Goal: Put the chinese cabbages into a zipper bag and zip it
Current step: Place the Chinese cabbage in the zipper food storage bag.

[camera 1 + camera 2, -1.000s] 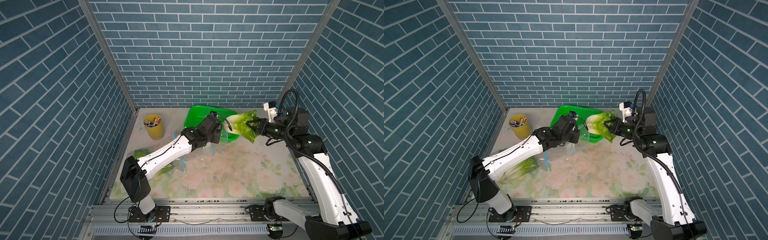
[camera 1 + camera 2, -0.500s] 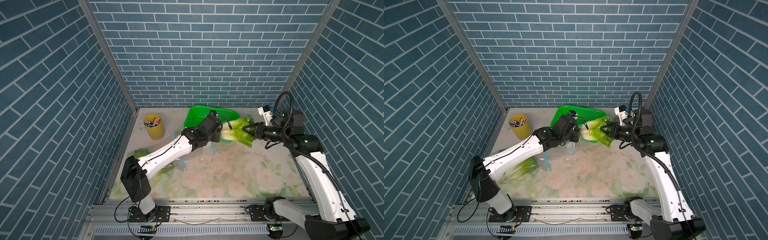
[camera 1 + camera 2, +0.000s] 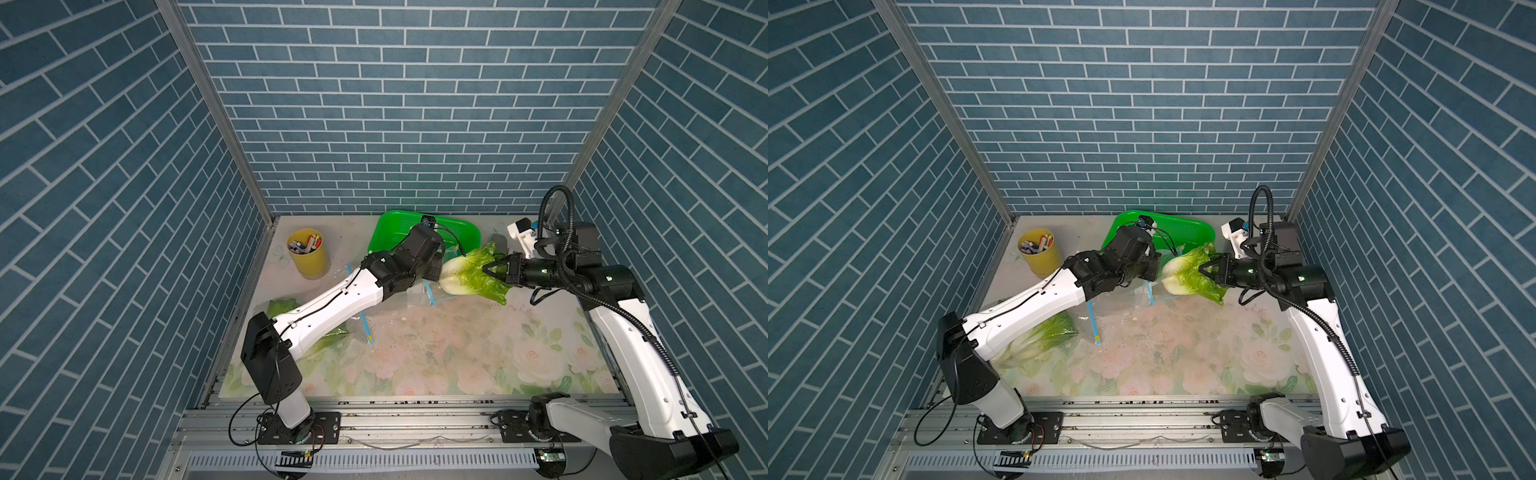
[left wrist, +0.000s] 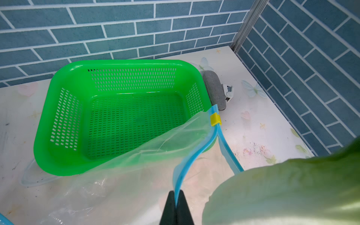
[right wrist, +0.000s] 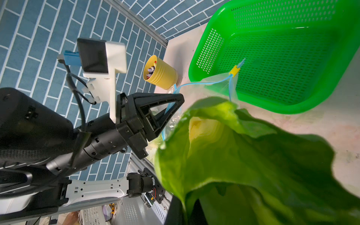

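Green basket (image 4: 58,81) empty in left wrist view; left gripper (image 4: 176,196) pinched on blue rim of zipper bag (image 4: 148,155), mouth open, yellow slider (image 4: 215,119) at rim end.
Right wrist: chinese cabbage (image 5: 253,165) leaves fill frame.
Both top views: right gripper (image 3: 492,269) clamped on its leafy end, airborne, base at mouth; bagged cabbage (image 3: 1038,336) under left arm, count unclear.
Remaining: insert, zip.

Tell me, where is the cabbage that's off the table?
In both top views the white-and-green chinese cabbage is held in front of the green plastic mesh basket at the back, its leaves pinched by the right gripper.
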Motion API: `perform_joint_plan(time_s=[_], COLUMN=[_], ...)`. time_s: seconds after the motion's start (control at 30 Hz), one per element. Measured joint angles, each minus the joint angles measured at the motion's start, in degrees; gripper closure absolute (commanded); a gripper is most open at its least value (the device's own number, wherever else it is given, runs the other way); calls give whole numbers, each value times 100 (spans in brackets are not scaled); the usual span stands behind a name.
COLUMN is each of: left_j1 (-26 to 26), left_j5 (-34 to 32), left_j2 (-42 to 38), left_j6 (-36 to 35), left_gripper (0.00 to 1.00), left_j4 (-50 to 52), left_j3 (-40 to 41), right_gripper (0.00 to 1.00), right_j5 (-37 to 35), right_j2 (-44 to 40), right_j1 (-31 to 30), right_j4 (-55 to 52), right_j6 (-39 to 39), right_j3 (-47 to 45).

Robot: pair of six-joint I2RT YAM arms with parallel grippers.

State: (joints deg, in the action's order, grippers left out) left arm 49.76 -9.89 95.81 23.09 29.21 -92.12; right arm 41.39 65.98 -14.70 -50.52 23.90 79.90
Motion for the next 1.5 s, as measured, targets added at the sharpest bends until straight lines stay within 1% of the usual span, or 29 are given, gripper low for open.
perform_joint_plan(time_s=[0.17,0.6,0.87,1.0,1.03,1.1,1.13,1.37,1.5], left_j1=[7,90,116,118,118,118,118,118,120], left_j5=[240,507,533,533,531,535,535,525,485], left_j2=[0,0,0,0,0,-2,0,-2,-2], left_j6=[-103,-127,-105,-85,-81,-79,-79,-79,-74], left_gripper=[100,100,100,100,100,100,100,100,100], left_j4=[-28,-96,-136,-168,-177,-184,-188,-212,-210], left_j3=[-2,-63,-85,-85,-85,-85,-85,-85,-85], right_gripper=[100,100,100,100,99,92,90,80,71], right_j5=[-52,-584,-754,-785,-780,-769,-763,-699,-599], right_j2=[254,905,1193,1261,1270,1318,1338,1379,1379], right_j1=[-260,-796,-1067,-1163,-1172,-1193,-1193,-1204,-1204], right_j4=[-7,72,592,1032,1106,1266,1333,1705,1808], right_j6=[-44,11,387,621,662,761,787,931,931], right_j3=[76,254,168,-146,-214,-330,-363,-474,-476])
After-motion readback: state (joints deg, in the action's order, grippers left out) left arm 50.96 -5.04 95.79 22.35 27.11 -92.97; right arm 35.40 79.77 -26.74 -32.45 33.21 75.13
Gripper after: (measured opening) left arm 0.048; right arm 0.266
